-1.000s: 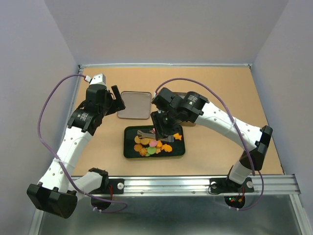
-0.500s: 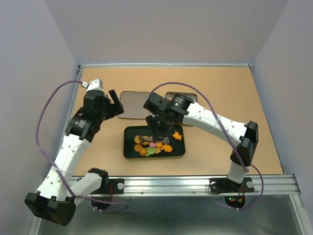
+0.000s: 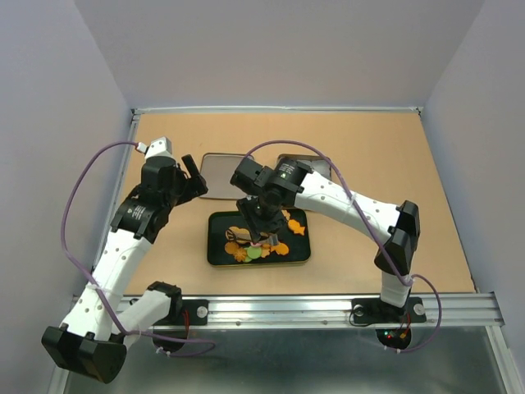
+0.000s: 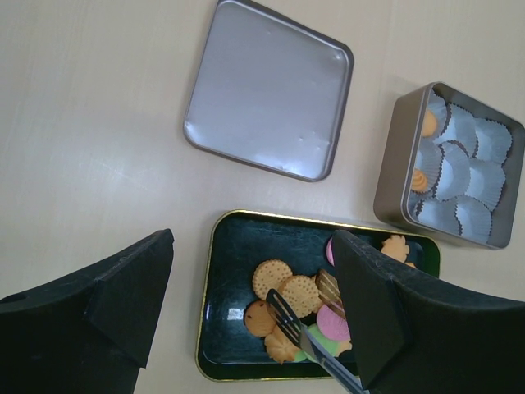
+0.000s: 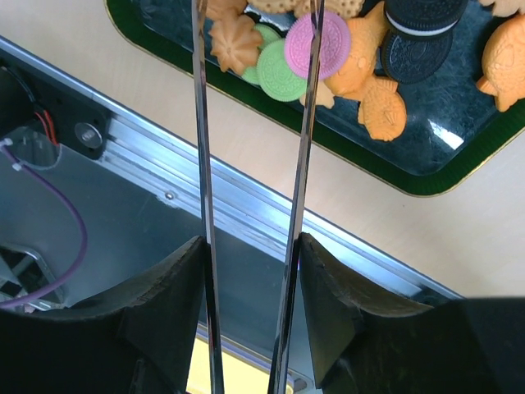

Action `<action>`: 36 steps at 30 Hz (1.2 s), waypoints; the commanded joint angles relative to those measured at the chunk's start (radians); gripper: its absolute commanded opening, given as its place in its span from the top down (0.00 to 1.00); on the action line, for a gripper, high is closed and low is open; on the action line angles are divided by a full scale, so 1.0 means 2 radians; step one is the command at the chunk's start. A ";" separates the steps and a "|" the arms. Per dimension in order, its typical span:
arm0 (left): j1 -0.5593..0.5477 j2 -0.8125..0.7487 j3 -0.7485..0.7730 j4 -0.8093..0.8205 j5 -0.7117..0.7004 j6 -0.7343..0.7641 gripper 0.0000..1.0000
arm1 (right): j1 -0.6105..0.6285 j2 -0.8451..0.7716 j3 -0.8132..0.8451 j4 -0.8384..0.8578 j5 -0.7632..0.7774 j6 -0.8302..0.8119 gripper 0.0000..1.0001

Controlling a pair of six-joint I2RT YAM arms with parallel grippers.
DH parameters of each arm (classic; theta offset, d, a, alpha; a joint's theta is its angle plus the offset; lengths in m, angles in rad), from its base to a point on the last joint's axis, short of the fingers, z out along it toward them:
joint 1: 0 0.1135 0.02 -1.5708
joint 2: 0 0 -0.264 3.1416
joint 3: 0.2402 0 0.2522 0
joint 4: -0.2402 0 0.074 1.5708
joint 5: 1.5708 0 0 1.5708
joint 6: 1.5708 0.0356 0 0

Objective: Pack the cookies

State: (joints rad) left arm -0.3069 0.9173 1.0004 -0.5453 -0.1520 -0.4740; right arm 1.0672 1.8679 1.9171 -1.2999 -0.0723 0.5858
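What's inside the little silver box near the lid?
The silver tin holds white crinkled paper cups. Two cups along one side each hold an orange cookie. The other cups look empty. The tin's floor under the cups is covered, so it cannot be seen.

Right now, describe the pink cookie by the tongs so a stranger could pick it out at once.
Start at the dark, gold-rimmed tray near the front edge of the table. In its pile, one blade of the metal tongs crosses the pink cookie, a round disc between a green round one and an orange fish. No neighbour shares its pink colour.
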 commanded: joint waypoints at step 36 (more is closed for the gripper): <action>-0.002 -0.002 0.045 -0.012 -0.024 0.017 0.11 | -0.034 0.000 0.168 -0.044 0.150 -0.002 0.65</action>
State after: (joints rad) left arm -0.3077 0.9062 1.0229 -0.5575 -0.1787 -0.4694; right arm 1.0641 1.9217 2.2009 -1.3586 0.1368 0.5797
